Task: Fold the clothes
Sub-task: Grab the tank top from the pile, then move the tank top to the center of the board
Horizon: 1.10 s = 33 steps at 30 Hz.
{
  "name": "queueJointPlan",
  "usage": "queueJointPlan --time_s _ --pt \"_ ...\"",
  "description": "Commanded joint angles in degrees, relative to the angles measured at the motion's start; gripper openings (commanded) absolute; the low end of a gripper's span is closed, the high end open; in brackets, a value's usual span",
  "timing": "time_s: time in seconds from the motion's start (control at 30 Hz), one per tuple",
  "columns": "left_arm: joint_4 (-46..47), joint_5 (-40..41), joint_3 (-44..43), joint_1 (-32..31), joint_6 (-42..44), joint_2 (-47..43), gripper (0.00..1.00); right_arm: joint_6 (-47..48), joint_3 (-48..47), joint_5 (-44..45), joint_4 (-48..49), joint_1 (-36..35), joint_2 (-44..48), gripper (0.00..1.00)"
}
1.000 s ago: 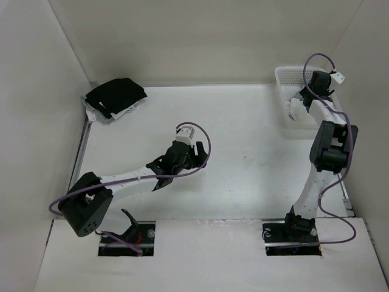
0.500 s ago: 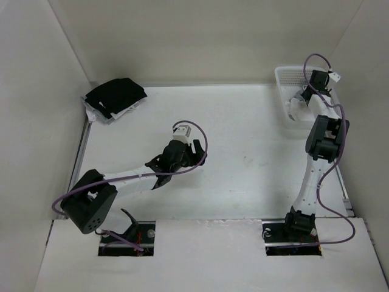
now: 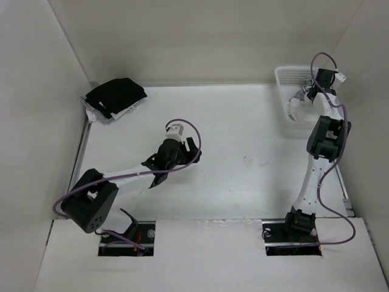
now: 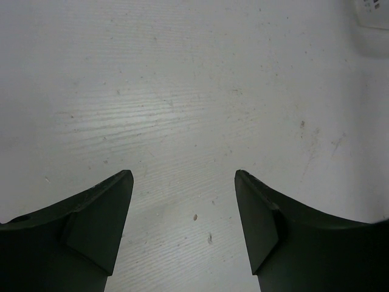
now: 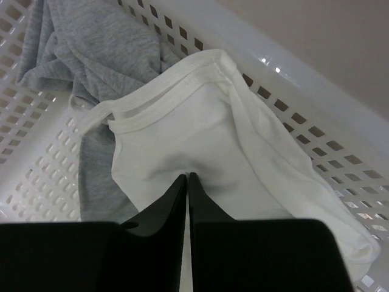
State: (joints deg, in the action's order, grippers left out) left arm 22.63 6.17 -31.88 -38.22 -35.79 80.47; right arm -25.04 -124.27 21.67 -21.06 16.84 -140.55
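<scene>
The clothes (image 5: 206,134), a thin white camisole with a narrow strap, lie bunched in the white perforated basket (image 5: 304,79) at the table's far right corner (image 3: 284,78). My right gripper (image 5: 187,176) reaches down into the basket, jaws pressed together with nothing pinched at the tips. From above, that gripper (image 3: 307,94) sits over the basket. My left gripper (image 4: 183,173) hovers open over bare table near the middle (image 3: 193,153), with nothing between its fingers.
A grey garment (image 5: 91,55) lies in the basket under and left of the white top. A black clothes stack (image 3: 115,95) sits at the far left corner. White walls close in the table on three sides.
My right gripper has pushed further into the basket and closed from part open above the white fabric. The left arm has swung slightly left and stays open.
</scene>
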Motion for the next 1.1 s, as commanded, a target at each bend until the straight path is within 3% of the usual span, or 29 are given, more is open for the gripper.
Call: queueJointPlan --time_s 0.0,0.2,0.37,0.5,0.77,0.83,0.97,1.07 --pt "4.2 -1.7 0.1 0.2 -0.9 0.4 0.67 -0.1 1.9 -1.4 3.5 0.0 2.0 0.04" --pt "4.5 -1.9 -0.1 0.2 -0.9 0.6 0.67 -1.0 15.7 -2.2 16.5 -0.3 15.3 0.0" --pt "4.6 -2.3 0.0 0.1 -0.9 -0.7 0.66 -3.2 29.3 -4.2 25.5 -3.6 33.9 0.0" --pt "4.1 -1.9 0.6 0.0 -0.9 -4.6 0.66 -4.2 38.4 -5.4 28.8 -10.8 51.3 0.0" --pt "-1.6 -0.9 0.9 0.5 -1.7 -15.4 0.65 -3.4 45.9 -5.5 26.0 -26.4 73.6 0.01" --pt "-5.0 1.6 0.8 1.5 -1.5 -21.1 0.64 -2.6 46.3 -5.6 23.9 -33.4 79.2 0.01" --pt "-11.3 6.6 0.0 3.5 -1.9 -29.3 0.65 -1.1 46.2 -4.7 21.6 -46.3 84.6 0.03" --pt "-12.6 7.7 0.0 3.5 -2.3 -30.7 0.65 -1.9 48.2 -4.5 21.1 -49.9 83.7 0.03"
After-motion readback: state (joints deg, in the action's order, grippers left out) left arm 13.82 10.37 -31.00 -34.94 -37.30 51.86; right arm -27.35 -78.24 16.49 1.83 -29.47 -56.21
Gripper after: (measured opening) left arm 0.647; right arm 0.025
